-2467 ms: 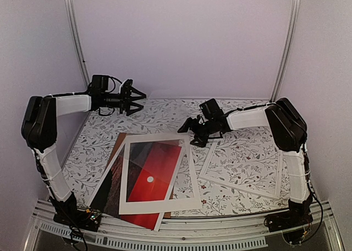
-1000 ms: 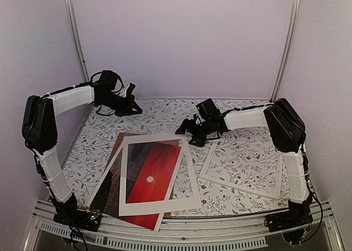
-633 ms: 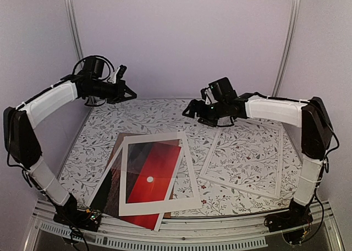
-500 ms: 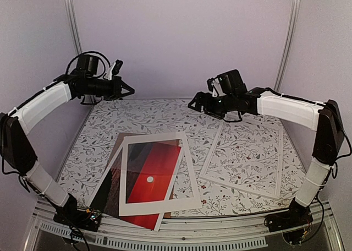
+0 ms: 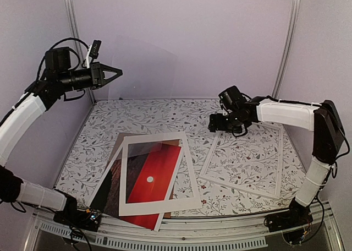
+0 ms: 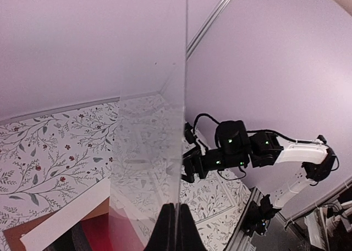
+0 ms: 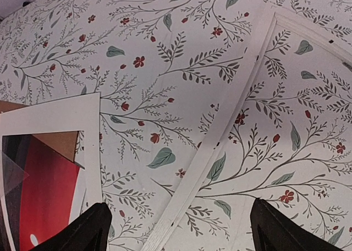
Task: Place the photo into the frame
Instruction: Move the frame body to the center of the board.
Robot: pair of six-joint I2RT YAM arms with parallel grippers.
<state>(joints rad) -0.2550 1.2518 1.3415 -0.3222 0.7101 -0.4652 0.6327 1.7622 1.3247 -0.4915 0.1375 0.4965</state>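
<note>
A desk (image 5: 143, 116) covered in a white print of leafy sprigs and small red flowers sits in a booth of plain lilac walls (image 5: 192, 36). A metal post (image 5: 286, 47) stands in the corner behind the frame (image 5: 208, 158). The frame lies flat on the desk, its floral cover showing through the opening.

The photo (image 5: 157, 163) lies flat to the frame's left, under a tilted white window mat (image 5: 191, 174). A brown backing board (image 5: 118, 142) peeks out on the side away from the frame.

The right jaws hover spread wide and empty above the frame's far-left corner. The left jaws, raised high and well left of the frame, are clenched on the edge of a clear pane (image 5: 143, 69), held upright in the air.
</note>
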